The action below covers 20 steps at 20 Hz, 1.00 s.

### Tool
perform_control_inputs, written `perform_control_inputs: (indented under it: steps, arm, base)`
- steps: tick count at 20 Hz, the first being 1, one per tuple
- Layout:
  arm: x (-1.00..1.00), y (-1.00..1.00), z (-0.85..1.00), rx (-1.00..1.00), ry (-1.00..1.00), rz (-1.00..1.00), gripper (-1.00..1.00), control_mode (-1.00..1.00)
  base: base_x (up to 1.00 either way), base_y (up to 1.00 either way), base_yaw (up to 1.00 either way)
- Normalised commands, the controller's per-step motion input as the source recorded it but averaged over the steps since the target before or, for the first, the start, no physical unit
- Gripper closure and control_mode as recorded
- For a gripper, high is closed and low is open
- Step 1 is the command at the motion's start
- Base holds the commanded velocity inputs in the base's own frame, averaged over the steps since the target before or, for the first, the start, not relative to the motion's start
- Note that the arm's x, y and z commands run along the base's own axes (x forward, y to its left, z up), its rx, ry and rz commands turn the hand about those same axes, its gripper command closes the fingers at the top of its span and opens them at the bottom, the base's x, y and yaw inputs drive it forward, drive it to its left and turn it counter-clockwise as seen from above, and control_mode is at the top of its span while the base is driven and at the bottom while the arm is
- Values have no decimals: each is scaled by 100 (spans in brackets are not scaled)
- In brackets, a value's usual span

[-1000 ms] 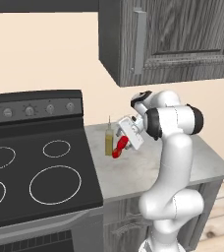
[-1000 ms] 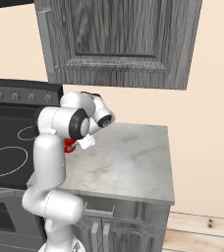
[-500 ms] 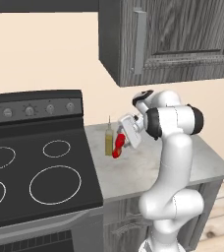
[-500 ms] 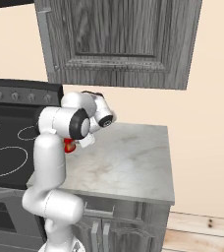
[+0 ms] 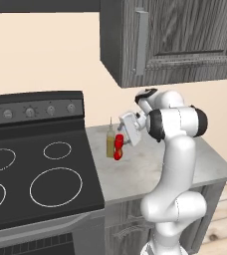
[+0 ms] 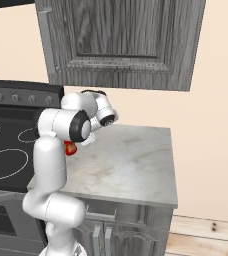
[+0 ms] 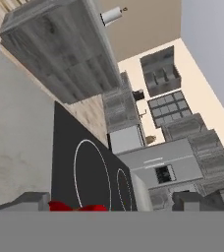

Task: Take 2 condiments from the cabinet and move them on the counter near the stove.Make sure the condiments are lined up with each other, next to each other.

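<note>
Red squeeze bottle (image 5: 118, 147) released between the tool's open fingers, touching the olive-yellow bottle (image 5: 110, 144) on the counter (image 5: 150, 172).

The stove (image 5: 41, 174) is black with white rings, the counter (image 5: 185, 164) is light grey with cloudy marks, the cabinet (image 5: 185, 40) is dark grey wood with a light grey handle (image 5: 142, 34), one bottle (image 5: 110, 144) is olive-yellow, and the other bottle (image 5: 118, 147) is red.
</note>
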Motion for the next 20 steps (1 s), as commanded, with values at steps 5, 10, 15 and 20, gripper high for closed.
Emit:
perform_control_inputs:
  steps: [5, 10, 15, 20]
  arm:
    - [-12, -7, 0, 5, -14, 0, -100, -100]
    - [-50, -30, 0, 2, -17, -2, -100, -100]
    - [-54, -41, 0, 4, -13, -4, -100, -100]
    - [-56, -42, 0, 9, -13, -4, -100, -100]
  base:
    - [0, 0, 0]
    - [0, 0, 0]
    - [0, 0, 0]
    - [0, 0, 0]
